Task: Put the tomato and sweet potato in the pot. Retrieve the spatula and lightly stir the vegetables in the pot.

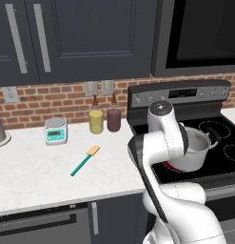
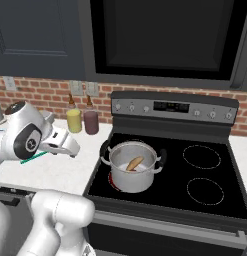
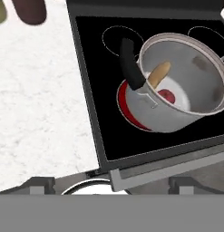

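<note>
Sitting on the front left burner of the black stove (image 2: pixel 210 200), the pot (image 2: pixel 133 172) held both vegetables: the sweet potato (image 3: pixel 158 74) leaned against the inner wall, and the tomato (image 3: pixel 166 95) lay on the bottom just beside it. In the right base view the sweet potato (image 2: pixel 135 163) showed as a pale orange sliver inside the steel rim, while the tomato could not be made out there. A red glow ringed the base of the pot (image 3: pixel 183 86) on the burner. In the left base view the pot (image 1: pixel 197 150) was partly hidden behind the arm. The spatula (image 1: pixel 85 160) lay flat on the white counter (image 1: pixel 28 176), well apart from the stove, its pale orange blade pointing toward the brick wall and its teal handle toward the counter's front edge. Behind it stood a yellow jar (image 1: pixel 95 119) and a maroon jar (image 1: pixel 113 117) side by side against the wall, with a small teal kitchen scale (image 1: pixel 56 130) to their left. The gripper (image 2: pixel 70 148) hung in front of the counter's edge, near the stove's front left corner, carrying nothing; its fingertips barely rose at the bottom of the hand view, so I could not tell how wide they stood.
</note>
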You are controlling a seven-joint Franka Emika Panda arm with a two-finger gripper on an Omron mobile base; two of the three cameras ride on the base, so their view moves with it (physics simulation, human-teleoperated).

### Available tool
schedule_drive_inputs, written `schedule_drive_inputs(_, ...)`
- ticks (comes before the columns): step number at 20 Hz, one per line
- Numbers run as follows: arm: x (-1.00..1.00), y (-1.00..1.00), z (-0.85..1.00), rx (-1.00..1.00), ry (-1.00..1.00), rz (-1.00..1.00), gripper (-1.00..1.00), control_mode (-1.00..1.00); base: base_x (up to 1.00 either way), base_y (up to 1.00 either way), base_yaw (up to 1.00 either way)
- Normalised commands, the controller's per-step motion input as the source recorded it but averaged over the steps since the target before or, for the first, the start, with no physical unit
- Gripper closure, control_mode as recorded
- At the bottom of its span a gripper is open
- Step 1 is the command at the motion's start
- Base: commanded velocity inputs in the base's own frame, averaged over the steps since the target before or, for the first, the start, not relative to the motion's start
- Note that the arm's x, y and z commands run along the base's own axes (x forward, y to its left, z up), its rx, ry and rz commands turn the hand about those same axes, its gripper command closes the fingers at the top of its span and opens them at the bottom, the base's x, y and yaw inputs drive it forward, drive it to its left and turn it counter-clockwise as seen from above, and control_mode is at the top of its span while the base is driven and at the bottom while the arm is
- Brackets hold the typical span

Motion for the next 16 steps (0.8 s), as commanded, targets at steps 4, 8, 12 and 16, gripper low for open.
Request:
schedule_drive_inputs(4, -0.01, 1.00, 0.19, -0.14, 0.45, 0.38, -1.00, -1.00, 0.00, 0.00, 0.00)
schedule_drive_inputs(8, 0.00, 1.00, 0.09, -0.14, 0.47, 0.44, -1.00, -1.00, 0.00, 0.00, 0.00)
schedule_drive_inputs(12, 0.05, 0.99, 0.00, -0.14, 0.43, 0.46, -1.00, -1.00, 0.00, 0.00, 0.00)
schedule_drive_inputs(16, 0.08, 0.93, -0.05, -0.15, 0.31, 0.51, -1.00, -1.00, 0.00, 0.00, 0.00)
